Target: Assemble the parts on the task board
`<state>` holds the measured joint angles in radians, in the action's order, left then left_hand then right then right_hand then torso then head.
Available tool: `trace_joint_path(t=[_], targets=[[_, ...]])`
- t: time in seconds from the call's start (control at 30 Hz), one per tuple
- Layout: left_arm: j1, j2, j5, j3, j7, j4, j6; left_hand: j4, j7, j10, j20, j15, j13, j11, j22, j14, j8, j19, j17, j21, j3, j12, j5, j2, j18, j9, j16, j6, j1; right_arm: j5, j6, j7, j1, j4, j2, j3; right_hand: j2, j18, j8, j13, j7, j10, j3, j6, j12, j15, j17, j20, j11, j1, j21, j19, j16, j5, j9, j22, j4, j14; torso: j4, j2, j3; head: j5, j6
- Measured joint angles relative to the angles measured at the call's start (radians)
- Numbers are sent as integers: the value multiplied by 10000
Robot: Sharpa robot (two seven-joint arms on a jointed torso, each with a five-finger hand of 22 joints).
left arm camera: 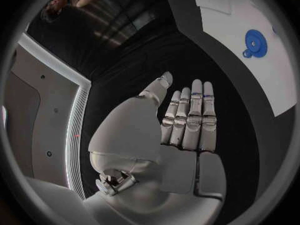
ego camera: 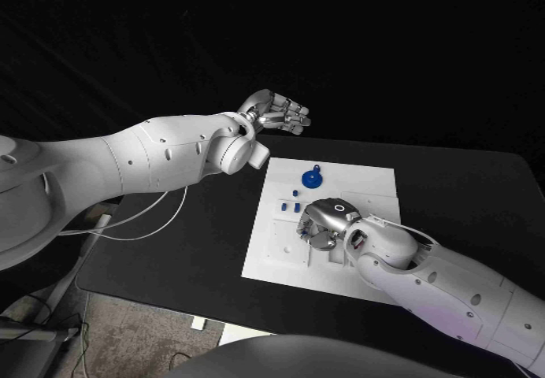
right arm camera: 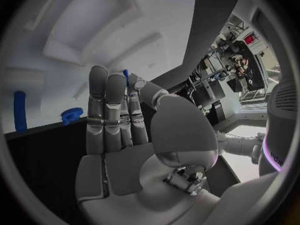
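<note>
Right silver hand [ego camera: 326,226] down on white rectangular task board [ego camera: 369,189], thumb and finger pinching small blue peg [right arm camera: 126,75]. Blue round gear part [ego camera: 311,180] just beyond it. Left silver hand [ego camera: 276,113] raised past board's far edge above black bench [ego camera: 170,260], fingers straight, empty.

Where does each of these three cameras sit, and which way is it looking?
Head view: from the robot's head, down at the black table and the task board; both arms show.
Left wrist view: behind the left hand, looking past its straight fingers to the board's edge.
Right wrist view: behind the right hand, facing the board close up.
Shared: the round blue part appears in head and left wrist views.
</note>
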<state>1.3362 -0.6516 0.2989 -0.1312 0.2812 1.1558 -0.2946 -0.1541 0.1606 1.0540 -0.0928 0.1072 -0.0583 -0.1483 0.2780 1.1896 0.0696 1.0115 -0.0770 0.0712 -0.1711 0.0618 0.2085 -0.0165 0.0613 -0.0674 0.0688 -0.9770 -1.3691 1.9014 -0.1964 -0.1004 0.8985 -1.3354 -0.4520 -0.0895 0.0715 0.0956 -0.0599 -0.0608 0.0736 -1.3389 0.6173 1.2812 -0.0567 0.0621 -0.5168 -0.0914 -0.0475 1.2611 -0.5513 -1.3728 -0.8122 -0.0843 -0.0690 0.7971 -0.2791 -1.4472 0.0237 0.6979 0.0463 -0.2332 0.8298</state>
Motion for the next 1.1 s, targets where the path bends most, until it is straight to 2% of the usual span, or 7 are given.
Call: trace_joint_path(t=[0.57, 0.63, 1.0, 1.1], targets=[[0, -5, -3, 0, -11, 13, 19, 0, 0, 0, 0, 41, 0, 0, -58, -40, 0, 0, 0, 0, 0, 0, 0, 0, 0, 0, 0, 0, 0, 153, 71, -34, -5, 130, 100, 10, 55, 32, 0, -4, 0, -15, -1, 0, 34, -17, 2, 3, 17, -55, 37, 2, 0, 0, 2, 69, 0, -16, 6, -3, -5, -13, 49], [0, -5, -3, 0, -13, 15, 23, 0, 0, 0, 0, 41, 0, 0, -57, -40, 0, 0, 0, 0, 0, 0, 0, 0, 0, 0, 0, 0, 0, 173, 82, -38, 3, 164, 131, 18, 55, 34, 0, -4, 0, -15, -1, -1, 35, -17, 2, 4, 18, -55, 67, 2, 0, -188, 3, 92, 0, -17, 6, -3, -5, -16, 55], [0, 10, -4, 0, -26, 16, 59, 0, 0, 0, 0, 40, 0, 0, -109, -40, 0, 0, 0, 0, 0, 0, 0, -1, 0, 0, 0, 0, 0, 297, 124, -86, 34, 276, 281, 155, 56, 44, 1, -4, 1, -16, -5, -2, -7, 21, 11, 7, 24, -56, 140, 5, 82, -282, -20, 155, 0, 21, 1, -5, -6, -7, 79], [0, 11, -5, 0, -30, 16, 74, 0, 0, 0, 0, 40, 0, 0, -109, -39, 0, 0, 0, 0, 0, 0, 0, 0, 0, 0, 0, 0, -1, 310, 123, -92, 50, 297, 296, 184, 59, 53, 1, -4, 96, 38, -50, -174, -7, 21, 41, 7, 80, -72, 201, 6, 128, -478, -4, 171, 44, 21, 5, -5, -6, -13, 88]])
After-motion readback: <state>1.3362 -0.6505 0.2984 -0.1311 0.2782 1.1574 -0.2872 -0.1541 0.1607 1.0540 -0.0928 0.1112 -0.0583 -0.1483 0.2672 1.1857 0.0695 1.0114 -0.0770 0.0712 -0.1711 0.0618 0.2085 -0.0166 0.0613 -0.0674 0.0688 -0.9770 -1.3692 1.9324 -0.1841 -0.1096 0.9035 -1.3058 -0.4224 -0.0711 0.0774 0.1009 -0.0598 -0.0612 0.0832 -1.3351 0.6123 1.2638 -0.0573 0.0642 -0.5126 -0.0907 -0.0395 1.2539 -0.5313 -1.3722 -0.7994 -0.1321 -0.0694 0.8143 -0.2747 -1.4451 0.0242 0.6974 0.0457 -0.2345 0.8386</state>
